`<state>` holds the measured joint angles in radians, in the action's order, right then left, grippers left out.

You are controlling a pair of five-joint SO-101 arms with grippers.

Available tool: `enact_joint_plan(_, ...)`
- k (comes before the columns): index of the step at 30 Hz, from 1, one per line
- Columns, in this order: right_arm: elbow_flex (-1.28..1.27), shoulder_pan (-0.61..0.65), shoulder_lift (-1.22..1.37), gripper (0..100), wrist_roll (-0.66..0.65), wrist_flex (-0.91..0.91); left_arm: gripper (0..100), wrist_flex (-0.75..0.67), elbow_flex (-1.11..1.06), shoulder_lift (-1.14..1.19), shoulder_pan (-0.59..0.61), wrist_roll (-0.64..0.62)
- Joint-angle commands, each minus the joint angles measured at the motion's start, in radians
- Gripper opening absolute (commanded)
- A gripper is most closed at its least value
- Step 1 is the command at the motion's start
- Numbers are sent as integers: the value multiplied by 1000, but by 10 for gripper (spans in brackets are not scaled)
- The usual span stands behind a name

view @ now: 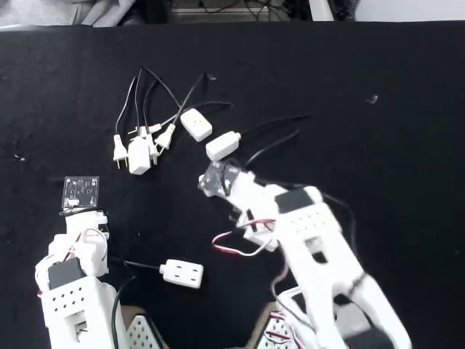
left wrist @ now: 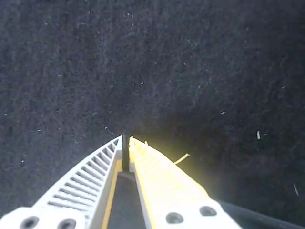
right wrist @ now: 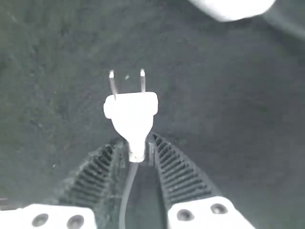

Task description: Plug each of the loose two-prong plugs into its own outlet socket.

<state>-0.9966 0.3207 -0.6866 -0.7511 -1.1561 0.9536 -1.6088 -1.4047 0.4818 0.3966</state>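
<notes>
**A thin hold on the plug, and sockets free to slide**

High view: the right gripper is near the table's centre; a white outlet block lies just beside it toward 12 o'clock, and a second outlet block lies toward 11 o'clock of that one; a bunch of loose plugs with crossing black cords lies toward 10 o'clock; a white outlet strip lies toward 7 o'clock, near the left arm. I judge that the blocks, lying loose on cloth, may slide away under a push, as no other gripper is near to brace them; the crossing cords may also drag a neighbour along.

Left wrist view: the left gripper has its fingers pressed together on nothing, over bare cloth.

Right wrist view: the right gripper pinches a white two-prong plug only at its narrow neck; the prongs point away from it, toward a white body that is probably the outlet block; so short a hold may let the plug pivot when the prongs meet the slots, so that they miss or bend; whether prongs and slots are in line I cannot tell.

Surface and room: the table is covered with black felt-like cloth carrying pale lint; beyond its far edge, at 12 o'clock, there are cables and a pale wall or floor.
</notes>
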Motion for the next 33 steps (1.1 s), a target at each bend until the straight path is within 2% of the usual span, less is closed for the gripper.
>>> enact_joint_plan(1,145,43,-171,11,49,-91,33,2,139,0,8,9)
enact_joint_plan(5,163,203,-174,11,140,-15,31,112,406,9,-30,-26)
enact_joint_plan(8,99,307,-142,11,189,161,33,164,584,9,-96,-173)
enact_joint_plan(11,44,359,-76,11,242,321,33,178,676,11,-214,-330)
enact_joint_plan(17,-12,367,67,11,410,557,33,38,619,11,-555,-499)
enact_joint_plan(20,-47,367,67,11,476,614,32,-54,561,5,-647,-543)
enact_joint_plan(25,-96,365,-19,11,493,637,33,-132,512,3,-699,-600)
enact_joint_plan(33,-150,367,-139,11,494,637,32,-130,447,9,-700,-600)
